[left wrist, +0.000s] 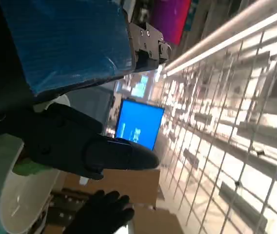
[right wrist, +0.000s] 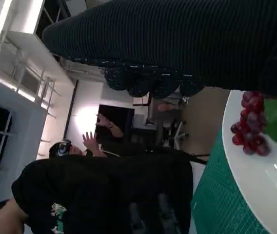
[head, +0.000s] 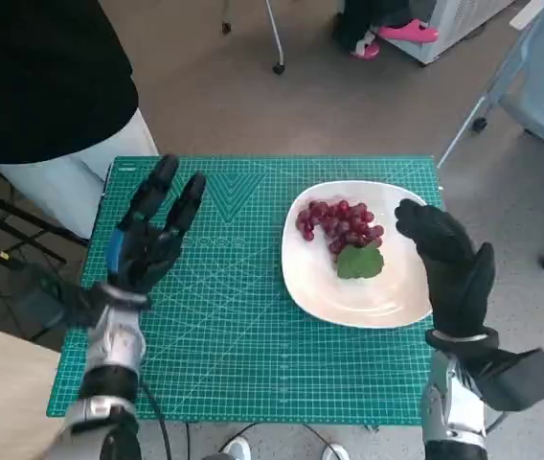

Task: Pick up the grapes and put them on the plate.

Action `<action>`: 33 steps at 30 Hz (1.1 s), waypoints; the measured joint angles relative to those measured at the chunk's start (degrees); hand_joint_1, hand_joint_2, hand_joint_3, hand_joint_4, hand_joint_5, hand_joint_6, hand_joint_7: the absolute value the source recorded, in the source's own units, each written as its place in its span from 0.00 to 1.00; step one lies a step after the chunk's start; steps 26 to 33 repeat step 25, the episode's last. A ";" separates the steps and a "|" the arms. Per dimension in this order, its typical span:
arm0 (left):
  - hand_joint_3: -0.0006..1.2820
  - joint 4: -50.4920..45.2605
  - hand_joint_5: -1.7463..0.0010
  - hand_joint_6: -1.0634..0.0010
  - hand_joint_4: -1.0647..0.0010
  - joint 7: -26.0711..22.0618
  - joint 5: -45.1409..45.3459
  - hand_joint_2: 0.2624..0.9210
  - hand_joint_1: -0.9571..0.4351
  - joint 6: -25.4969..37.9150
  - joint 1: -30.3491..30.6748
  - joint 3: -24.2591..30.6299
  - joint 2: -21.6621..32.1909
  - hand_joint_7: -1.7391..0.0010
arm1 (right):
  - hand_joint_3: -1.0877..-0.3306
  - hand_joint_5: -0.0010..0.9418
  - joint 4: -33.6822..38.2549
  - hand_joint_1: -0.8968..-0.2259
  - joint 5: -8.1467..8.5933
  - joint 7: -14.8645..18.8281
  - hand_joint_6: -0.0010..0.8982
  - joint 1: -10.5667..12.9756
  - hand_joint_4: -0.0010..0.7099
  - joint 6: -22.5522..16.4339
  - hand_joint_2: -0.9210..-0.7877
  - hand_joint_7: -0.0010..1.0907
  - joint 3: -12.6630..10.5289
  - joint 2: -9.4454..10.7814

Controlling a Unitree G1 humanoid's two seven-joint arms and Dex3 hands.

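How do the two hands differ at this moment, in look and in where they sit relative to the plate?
The left hand is black with blue tape on its back; the right hand wears a black knitted glove. The left hand hovers over the green mat, apart from the white plate; the right hand overlaps the plate's right edge, beside the grapes. Both hold nothing, fingers apart.

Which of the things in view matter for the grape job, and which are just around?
Job: grapes with green leaf, lying on the white plate; left hand and right hand, both holding nothing.

Around: green cutting mat, chair legs, person's pink shoes.
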 measured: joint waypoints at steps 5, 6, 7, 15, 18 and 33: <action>0.12 -2.07 1.00 0.82 1.00 0.18 0.85 1.00 0.29 0.30 1.68 -0.92 0.06 1.00 | 0.26 0.00 0.10 0.43 0.55 0.64 0.20 -0.38 0.69 0.00 0.00 0.41 0.20 0.63; 0.12 -2.36 1.00 0.82 1.00 0.18 0.90 1.00 0.29 0.48 1.84 -1.00 0.08 1.00 | 0.26 0.00 0.17 0.43 0.67 0.77 0.20 -0.43 0.69 0.00 0.00 0.41 0.21 0.71; 0.12 -2.65 1.00 0.83 0.99 0.18 0.90 1.00 0.29 0.69 1.97 -1.05 0.10 1.00 | 0.26 0.00 0.27 0.43 0.77 0.90 0.20 -0.47 0.69 0.00 0.00 0.41 0.21 0.77; 0.12 -3.87 0.99 0.82 0.98 0.18 0.82 1.00 0.29 1.68 2.60 -1.20 0.06 1.00 | 0.27 0.00 0.91 0.42 1.01 1.39 0.20 -0.52 0.69 0.00 0.00 0.42 0.13 0.88; 0.11 -3.98 1.00 0.81 0.98 0.00 0.57 1.00 0.31 2.66 2.76 -1.25 0.06 1.00 | 0.27 0.00 0.88 0.42 1.03 1.57 0.19 -0.52 0.69 0.03 0.00 0.42 0.15 0.93; 0.09 -3.99 1.00 0.81 0.98 -1.54 -0.55 1.00 0.43 4.41 3.10 -1.25 0.00 1.00 | 0.27 0.00 0.70 0.42 1.34 2.07 0.19 -0.52 0.69 0.46 0.00 0.42 0.18 1.26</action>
